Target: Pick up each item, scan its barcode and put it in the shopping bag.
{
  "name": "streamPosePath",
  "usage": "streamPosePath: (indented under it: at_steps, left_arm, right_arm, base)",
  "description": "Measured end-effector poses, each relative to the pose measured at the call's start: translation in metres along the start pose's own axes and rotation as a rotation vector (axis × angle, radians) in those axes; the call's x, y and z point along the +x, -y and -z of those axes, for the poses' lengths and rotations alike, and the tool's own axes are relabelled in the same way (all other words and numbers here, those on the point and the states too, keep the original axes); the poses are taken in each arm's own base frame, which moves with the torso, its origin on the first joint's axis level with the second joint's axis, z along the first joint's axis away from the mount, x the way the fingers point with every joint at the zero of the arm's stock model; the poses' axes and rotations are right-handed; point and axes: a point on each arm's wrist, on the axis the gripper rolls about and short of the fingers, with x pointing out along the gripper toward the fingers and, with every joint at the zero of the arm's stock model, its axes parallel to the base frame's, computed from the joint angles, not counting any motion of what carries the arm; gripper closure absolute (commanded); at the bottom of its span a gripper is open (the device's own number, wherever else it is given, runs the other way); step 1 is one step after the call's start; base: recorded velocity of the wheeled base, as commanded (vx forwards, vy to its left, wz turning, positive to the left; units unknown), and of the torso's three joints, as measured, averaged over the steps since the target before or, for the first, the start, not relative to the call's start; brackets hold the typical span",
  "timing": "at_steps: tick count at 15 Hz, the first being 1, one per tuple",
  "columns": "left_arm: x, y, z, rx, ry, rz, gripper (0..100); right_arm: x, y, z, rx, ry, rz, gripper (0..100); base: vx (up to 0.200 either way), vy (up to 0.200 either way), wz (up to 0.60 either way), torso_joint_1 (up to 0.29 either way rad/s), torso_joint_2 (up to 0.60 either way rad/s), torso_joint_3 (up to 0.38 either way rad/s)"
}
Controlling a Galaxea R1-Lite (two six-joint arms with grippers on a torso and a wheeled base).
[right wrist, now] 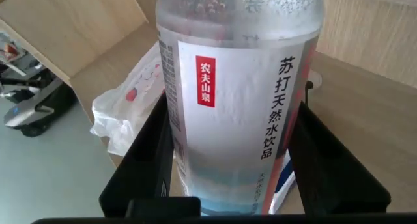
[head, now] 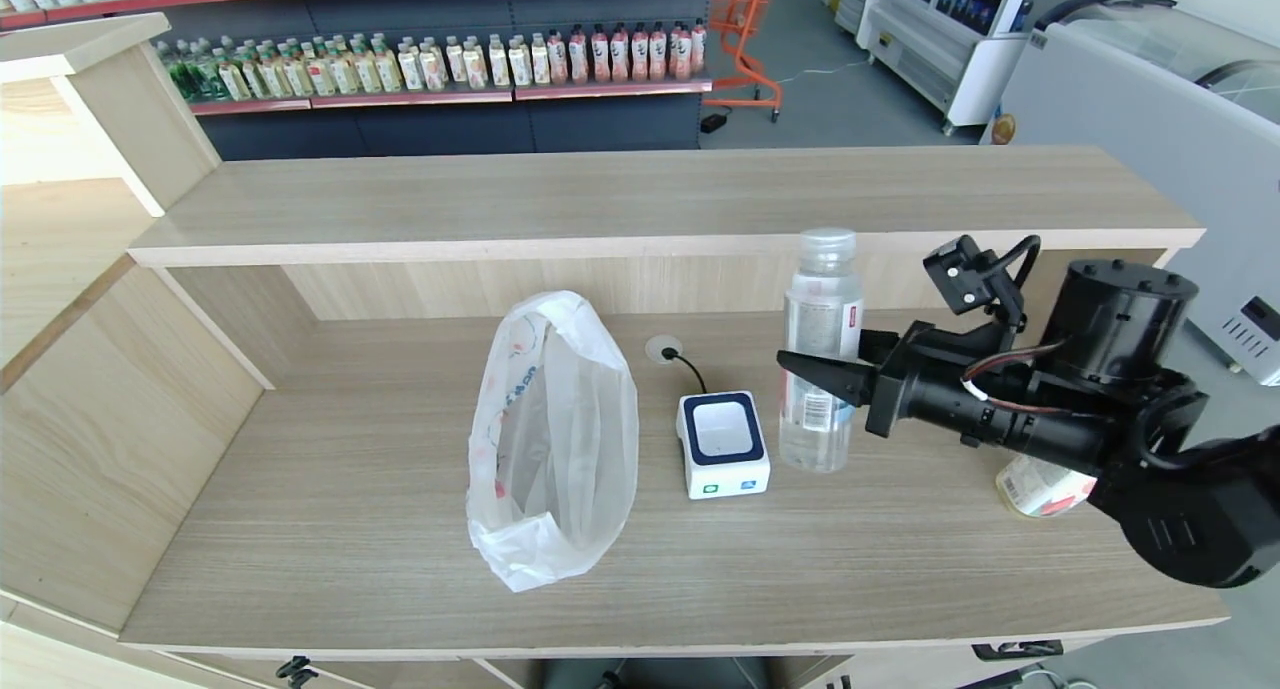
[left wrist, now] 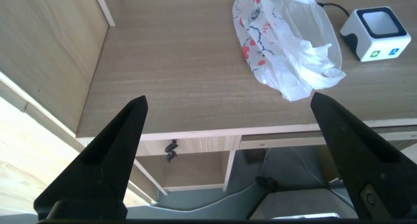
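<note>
I count two goods at the pale wooden counter [head: 350, 529]. One is a clear plastic water bottle with a white label [head: 822, 309], upright toward the right end. The other is a smaller white-and-red labelled container [head: 1040, 489] by the right edge, mostly hidden, so I cannot tell its kind. I see one translucent white plastic shopping bag [head: 550, 439] and one square white-and-navy barcode scanner [head: 722, 441], both mid-counter. One black cable [head: 690, 369] runs to one round grommet [head: 663, 347] near the back wall.

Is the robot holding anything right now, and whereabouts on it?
The right pincer grips the water bottle around its labelled middle; the left pincer is open and empty.
</note>
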Motion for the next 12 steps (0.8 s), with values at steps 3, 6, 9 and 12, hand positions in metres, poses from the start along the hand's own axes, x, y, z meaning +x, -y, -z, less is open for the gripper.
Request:
streamPosePath:
  at_steps: [3, 6, 9, 12]
  left_arm:
    - [0.0, 0.0, 0.0, 0.0, 0.0, 0.0, 0]
    - [0.0, 0.0, 0.0, 0.001, 0.0, 0.0, 0]
    - [0.0, 0.0, 0.0, 0.001, 0.0, 0.0, 0]
    - [0.0, 0.0, 0.0, 0.001, 0.0, 0.0, 0]
  right_arm:
    - [-0.019, -0.009, -0.009, 0.097, 0.02, 0.114, 100]
    - [-0.025, -0.013, -0.016, 0.095, 0.036, 0.115, 100]
    - [-0.028, -0.014, -0.019, 0.107, 0.048, 0.121, 100]
    - [-0.029, -0.015, -0.02, 0.12, 0.053, 0.122, 100]
  base:
    - [0.0, 0.0, 0.0, 0.0, 0.0, 0.0]
    - [0.0, 0.0, 0.0, 0.0, 0.0, 0.0]
    - [0.0, 0.0, 0.0, 0.0, 0.0, 0.0]
    - [0.0, 0.133, 0.0, -0.005, 0.0, 0.003]
